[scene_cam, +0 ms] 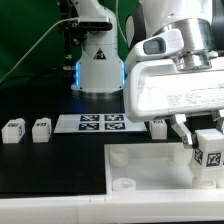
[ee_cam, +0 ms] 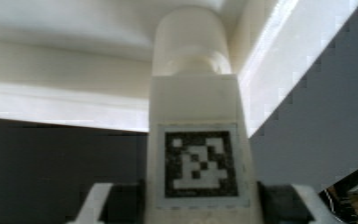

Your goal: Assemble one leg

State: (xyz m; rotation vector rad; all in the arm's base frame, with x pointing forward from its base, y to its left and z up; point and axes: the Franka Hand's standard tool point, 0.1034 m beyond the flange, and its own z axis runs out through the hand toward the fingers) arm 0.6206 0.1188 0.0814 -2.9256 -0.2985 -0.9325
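My gripper (scene_cam: 205, 152) is shut on one leg (scene_cam: 211, 150), a small white block with a black-and-white tag, and holds it over the right part of the big white square panel (scene_cam: 140, 168). In the wrist view the leg (ee_cam: 197, 110) stands between my fingers (ee_cam: 108, 205), tag facing the camera, its rounded end pointing at the panel (ee_cam: 60, 80). Two more legs (scene_cam: 12, 130) (scene_cam: 41, 128) stand on the black table at the exterior view's left. Another leg (scene_cam: 158, 126) shows partly behind my hand.
The marker board (scene_cam: 100, 123) lies behind the panel near the robot's base (scene_cam: 98, 70). A round corner socket (scene_cam: 124, 186) sits near the panel's front left corner. A green backdrop stands behind the table.
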